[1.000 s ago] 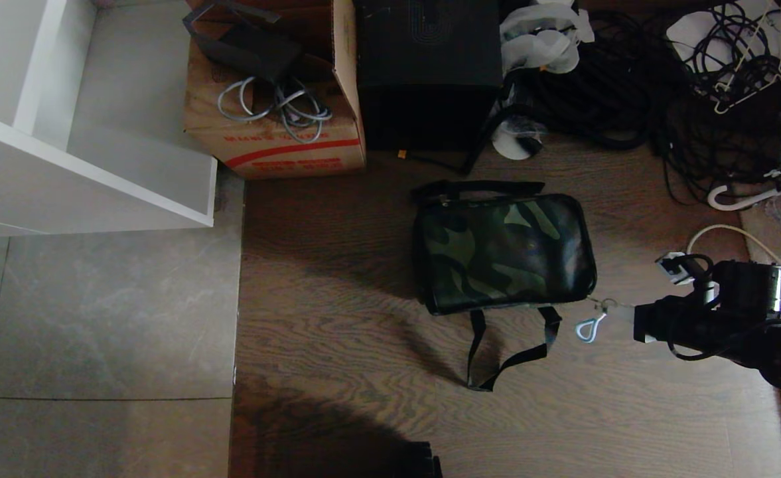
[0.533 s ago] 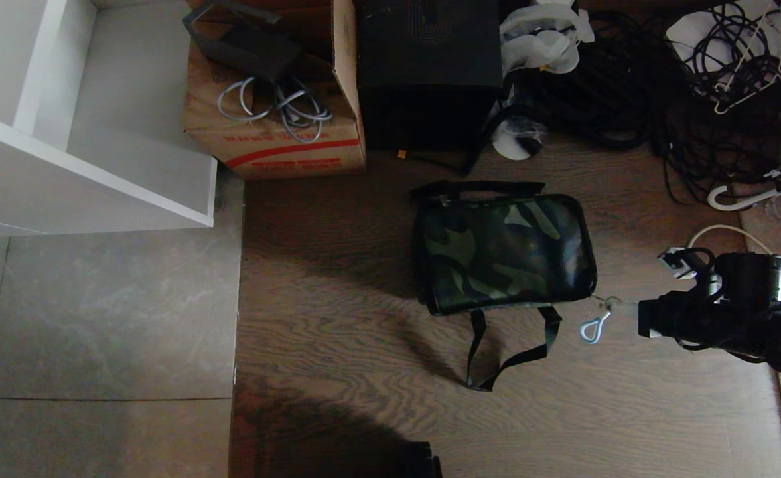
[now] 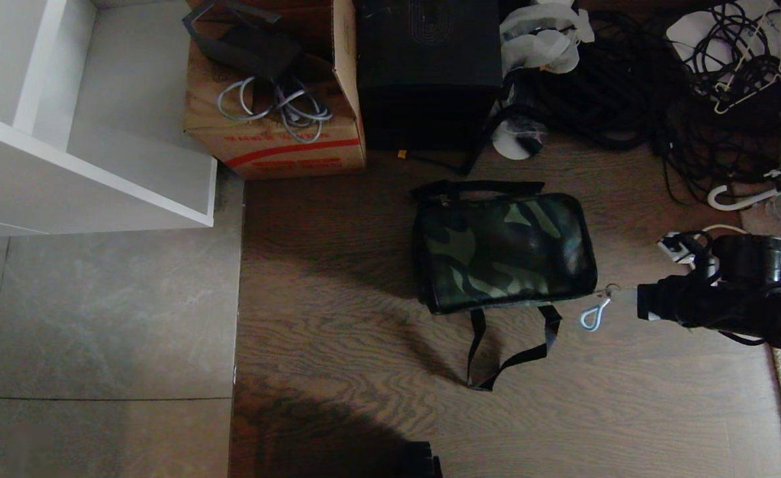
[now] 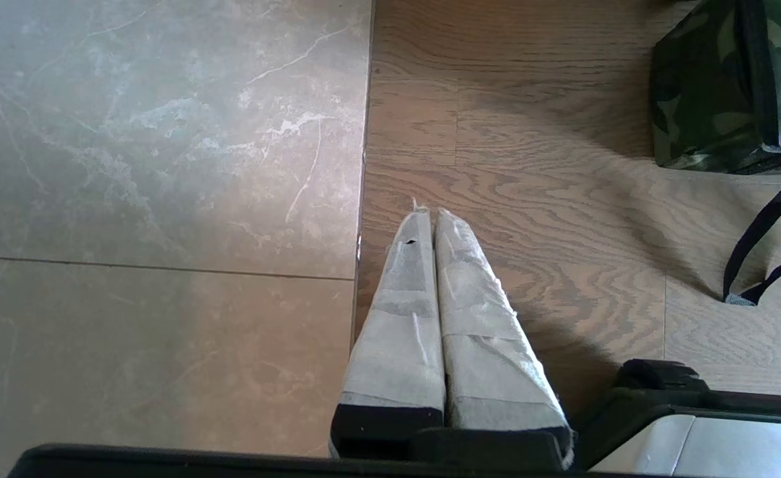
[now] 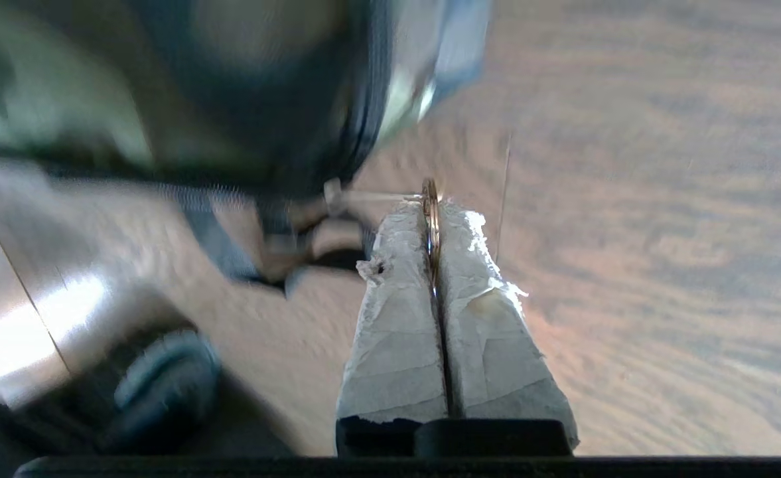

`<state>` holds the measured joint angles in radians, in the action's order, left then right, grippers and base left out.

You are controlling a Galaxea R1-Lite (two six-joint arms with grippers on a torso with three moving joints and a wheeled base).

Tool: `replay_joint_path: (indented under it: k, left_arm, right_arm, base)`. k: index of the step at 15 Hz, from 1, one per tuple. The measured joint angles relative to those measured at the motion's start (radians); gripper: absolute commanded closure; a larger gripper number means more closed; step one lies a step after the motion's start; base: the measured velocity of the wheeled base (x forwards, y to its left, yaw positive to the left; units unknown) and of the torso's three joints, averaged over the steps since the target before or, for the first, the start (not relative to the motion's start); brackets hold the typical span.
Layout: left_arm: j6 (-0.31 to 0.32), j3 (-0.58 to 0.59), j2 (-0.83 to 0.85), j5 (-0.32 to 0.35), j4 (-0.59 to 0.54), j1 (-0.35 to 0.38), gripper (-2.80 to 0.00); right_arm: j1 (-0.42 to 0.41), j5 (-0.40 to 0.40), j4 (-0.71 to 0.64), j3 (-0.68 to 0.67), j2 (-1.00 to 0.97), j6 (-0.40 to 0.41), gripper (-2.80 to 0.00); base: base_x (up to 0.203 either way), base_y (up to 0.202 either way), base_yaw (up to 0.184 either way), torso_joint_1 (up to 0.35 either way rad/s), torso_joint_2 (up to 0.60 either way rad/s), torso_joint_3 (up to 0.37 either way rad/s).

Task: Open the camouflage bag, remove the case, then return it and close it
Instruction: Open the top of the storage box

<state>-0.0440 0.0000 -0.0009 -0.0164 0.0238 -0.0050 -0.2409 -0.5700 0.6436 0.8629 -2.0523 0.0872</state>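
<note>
My right end effector [image 5: 432, 206] — fingers pressed together, pinching the metal zipper ring [image 5: 430, 199] — sits at the closed camouflage bag [image 3: 504, 251]'s near right corner, on the wooden floor [image 3: 337, 312]. My left end effector [image 4: 428, 214] — shut, empty — hangs above the floor.

You are looking at a storage corner of a workshop or lab: wood-grain flooring [image 3: 337, 318] meets grey stone tiles [image 3: 98, 318]. Against the far side sit a cable-filled cardboard box [image 3: 277, 133], a black box [image 3: 430, 73], heaps of black cables [image 3: 629, 93] and a white shelf unit [image 3: 65, 133].
</note>
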Motion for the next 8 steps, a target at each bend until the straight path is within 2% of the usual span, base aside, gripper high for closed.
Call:
replay_joint_path:
  k: [3,8]
  left_arm:
    - [0.0,0.0,0.0,0.0,0.0,0.0,0.0]
    - [0.0,0.0,0.0,0.0,0.0,0.0,0.0]
  right_arm:
    - [0.0,0.0,-0.001,0.063,0.0,-0.115,0.0]
    - [0.0,0.0,0.008,0.115,0.0,-0.204,0.0]
  base:
    - [0.0,0.0,0.0,0.0,0.0,0.0]
    - [0.0,0.0,0.0,0.0,0.0,0.0]
